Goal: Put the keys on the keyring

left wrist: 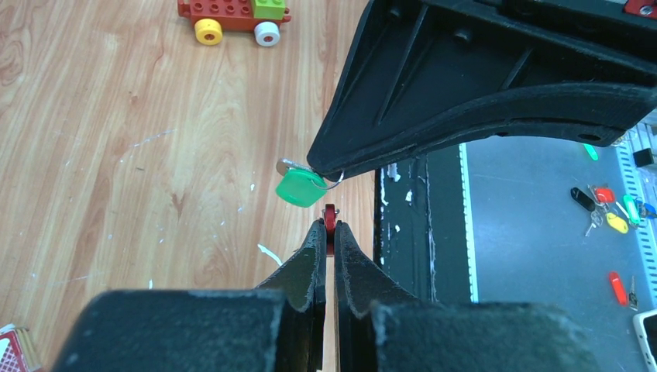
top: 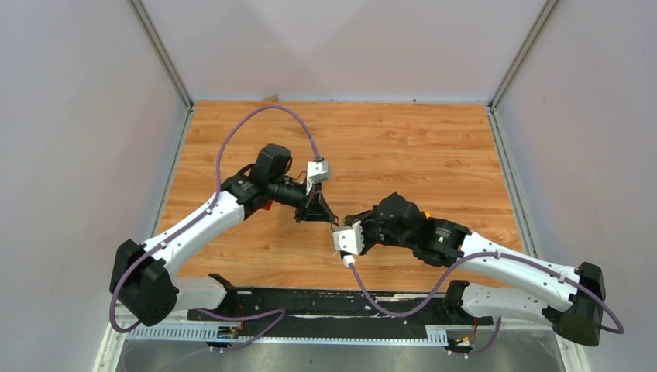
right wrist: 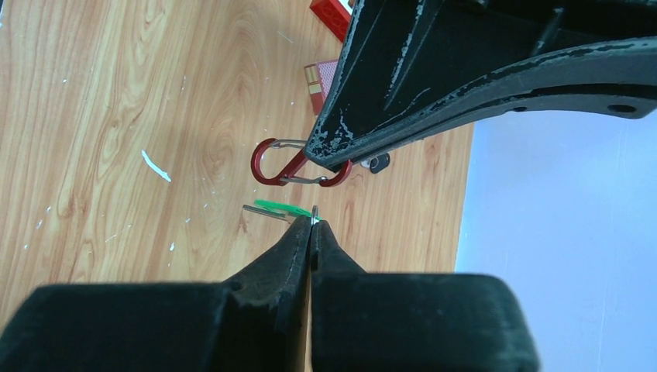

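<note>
My left gripper (left wrist: pixel 328 225) is shut on the red keyring (left wrist: pixel 330 219), which pokes up edge-on between its tips. In the right wrist view the keyring (right wrist: pixel 288 164) shows as a red S-shaped clip held above the wood. My right gripper (right wrist: pixel 313 222) is shut on the thin wire loop of the green key (right wrist: pixel 277 207), whose blade points left. The green key (left wrist: pixel 300 187) hangs just left of and above the keyring, a small gap between them. A small black piece (right wrist: pixel 378 163) sits by the keyring's right end; I cannot tell whether it is the black key. Both grippers meet at mid-table (top: pixel 335 223).
A red, yellow and green toy block car (left wrist: pixel 232 15) stands on the wood further out. A red box (right wrist: pixel 331 12) and a small card box (right wrist: pixel 320 77) lie beyond the left gripper. A black strip (left wrist: pixel 418 232) edges the table, with several coloured keys (left wrist: pixel 612 213) past it.
</note>
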